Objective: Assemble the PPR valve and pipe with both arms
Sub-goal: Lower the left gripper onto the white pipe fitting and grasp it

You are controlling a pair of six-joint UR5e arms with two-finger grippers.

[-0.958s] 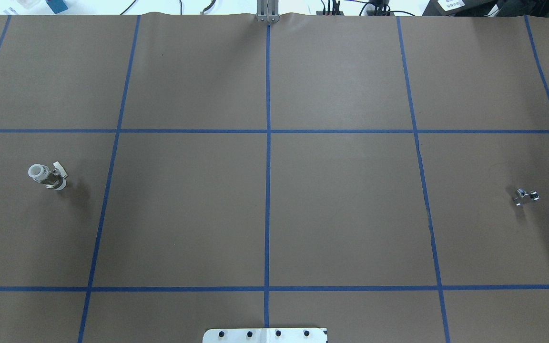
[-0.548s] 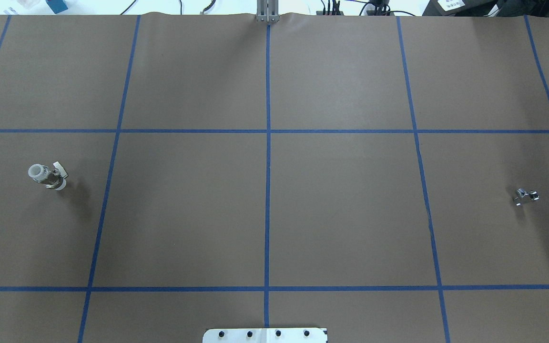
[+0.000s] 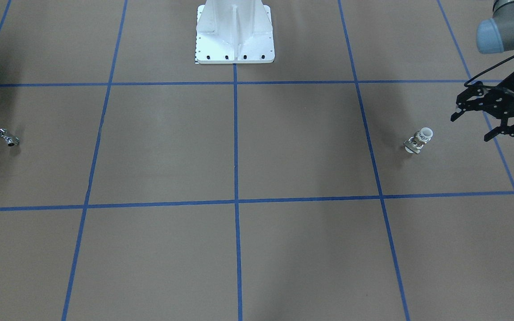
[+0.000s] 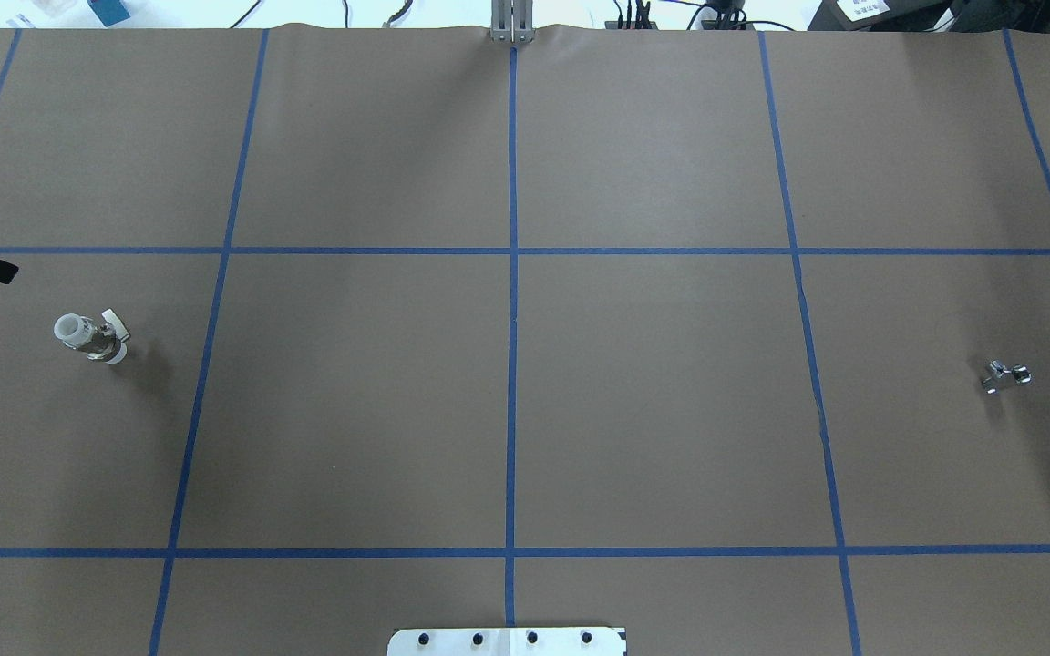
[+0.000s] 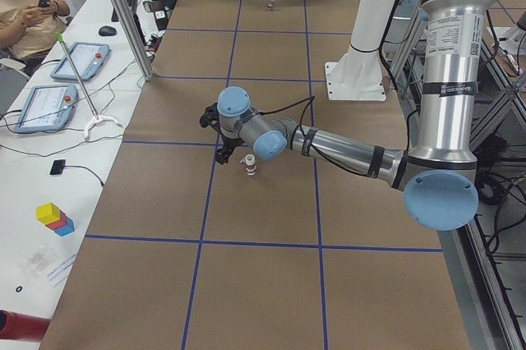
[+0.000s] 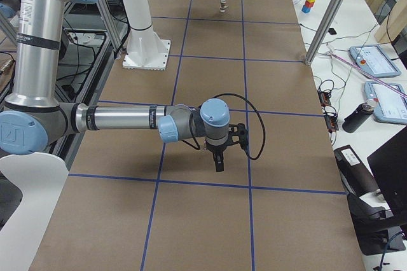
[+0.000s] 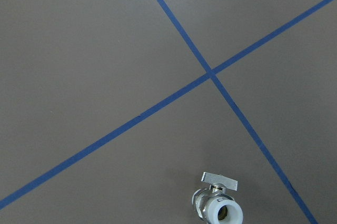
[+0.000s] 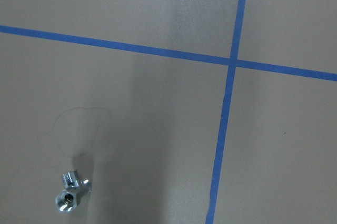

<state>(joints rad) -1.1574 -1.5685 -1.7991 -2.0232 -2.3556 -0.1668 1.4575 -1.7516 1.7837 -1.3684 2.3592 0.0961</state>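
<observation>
— Two parts: where do you see them?
— Front view: you'll find the PPR valve (image 3: 419, 140) mid-right and the pipe (image 3: 8, 138) far left. The left gripper (image 3: 472, 127) is spread wide and empty, right of the valve.
— And the right gripper (image 6: 220, 163)?
— Right side view, centre; you cannot tell its state.

Valve (image 4: 92, 337) lies far left, pipe (image 4: 1005, 375) far right.
</observation>
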